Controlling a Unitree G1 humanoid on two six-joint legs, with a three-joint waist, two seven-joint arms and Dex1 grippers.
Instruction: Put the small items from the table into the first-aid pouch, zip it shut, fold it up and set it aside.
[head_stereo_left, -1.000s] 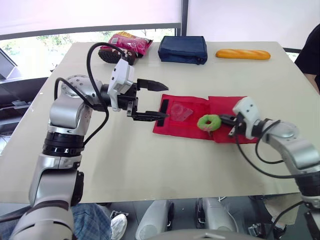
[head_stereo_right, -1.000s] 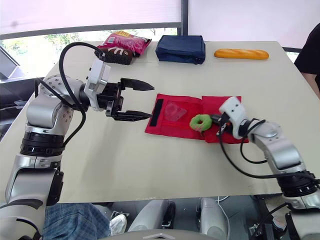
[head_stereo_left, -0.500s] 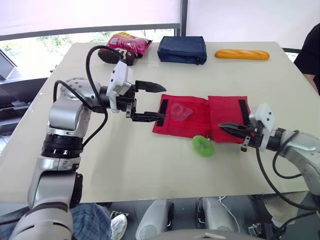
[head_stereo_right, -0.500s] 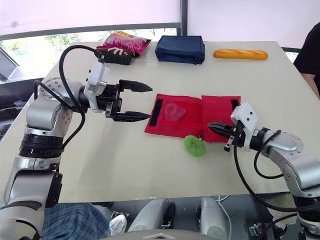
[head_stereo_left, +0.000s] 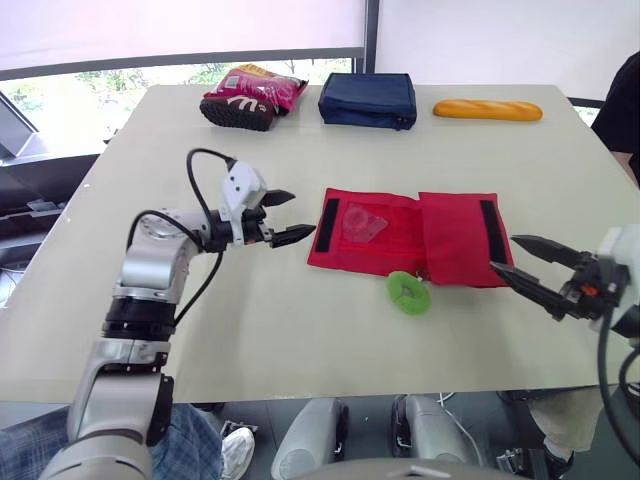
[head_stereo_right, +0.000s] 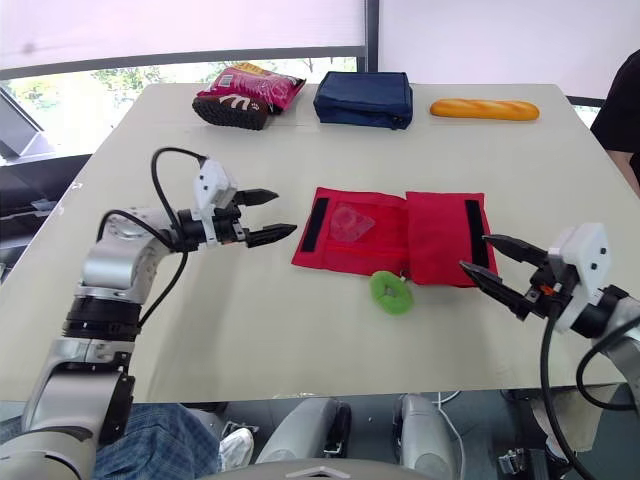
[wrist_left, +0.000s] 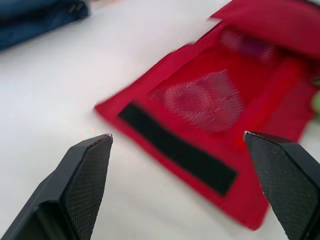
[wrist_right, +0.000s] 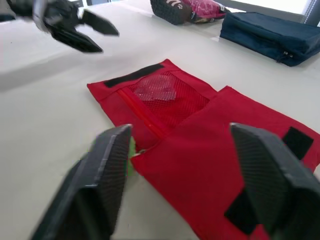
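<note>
The red first-aid pouch (head_stereo_left: 405, 235) lies unfolded on the desk (head_stereo_left: 250, 330), with a clear packet behind its mesh pocket (head_stereo_left: 360, 225). A black fastening strip (head_stereo_left: 328, 214) runs down each outer end. The green ring (head_stereo_left: 407, 293) sits on the desk just beside the pouch's near edge, below the fold. Whether it touches the fabric cannot be told.

The left gripper (head_stereo_left: 303, 213) hovers just off the pouch's left end with its fingers spread wide and empty. The right gripper (head_stereo_left: 503, 252) hangs past the right end, also wide and empty.

The step in hand looks to be taking the pouch's left end to fold it. The right gripper has just let go of the ring, the zip's pull, and can leave it there. The left fingers would do well to pinch the pouch's left end, so it can be folded over.

At the far side lie a snack packet (head_stereo_left: 250, 95), a navy pouch (head_stereo_left: 366, 98) and a baguette (head_stereo_left: 487, 109). The packet carries print, but none is legible, and the red pouch shows no readable label.
</note>
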